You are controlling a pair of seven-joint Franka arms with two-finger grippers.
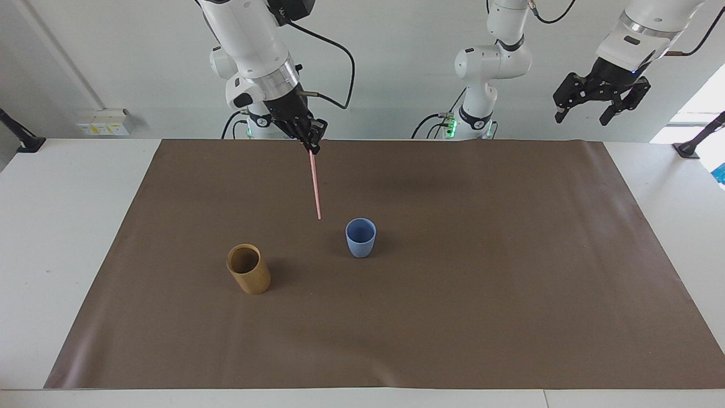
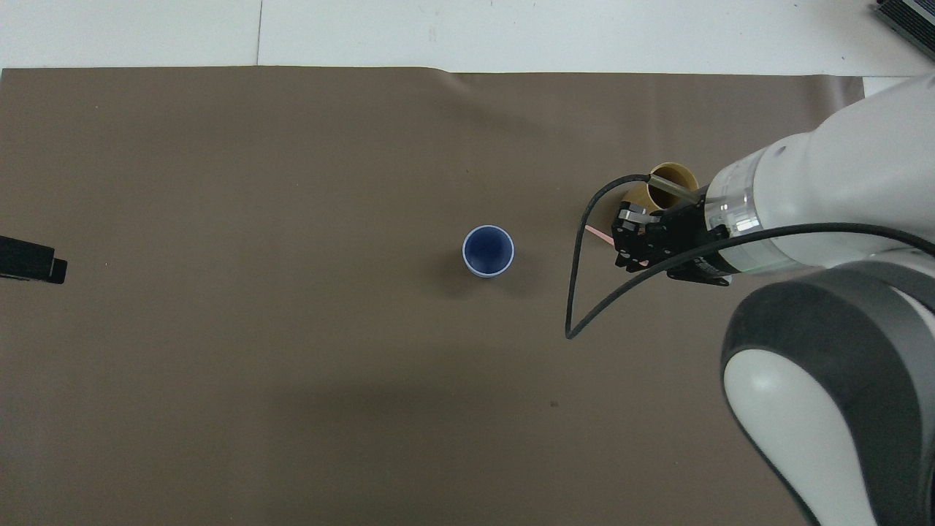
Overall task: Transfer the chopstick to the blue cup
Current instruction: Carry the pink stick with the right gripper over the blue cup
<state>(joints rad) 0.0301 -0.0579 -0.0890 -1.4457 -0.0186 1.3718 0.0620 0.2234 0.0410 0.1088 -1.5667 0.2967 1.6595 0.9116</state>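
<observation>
My right gripper point(image 1: 312, 148) is shut on the top end of the pale pink chopstick point(image 1: 315, 184) and holds it up in the air. The stick hangs almost upright, over the mat between the tan cup and the blue cup point(image 1: 361, 237). Its lower tip is clear of both cups. In the overhead view the right gripper point(image 2: 621, 241) covers most of the stick; only a short pink piece point(image 2: 600, 234) shows, beside the gripper. The blue cup stands upright and empty at mid-mat. My left gripper point(image 1: 600, 105) waits raised and open at the left arm's end of the table.
A tan bamboo-coloured cup point(image 1: 249, 268) stands upright and empty toward the right arm's end, partly covered by the arm in the overhead view point(image 2: 676, 179). A brown mat point(image 1: 453, 317) covers the table. The left gripper's tip point(image 2: 29, 261) shows at the overhead view's edge.
</observation>
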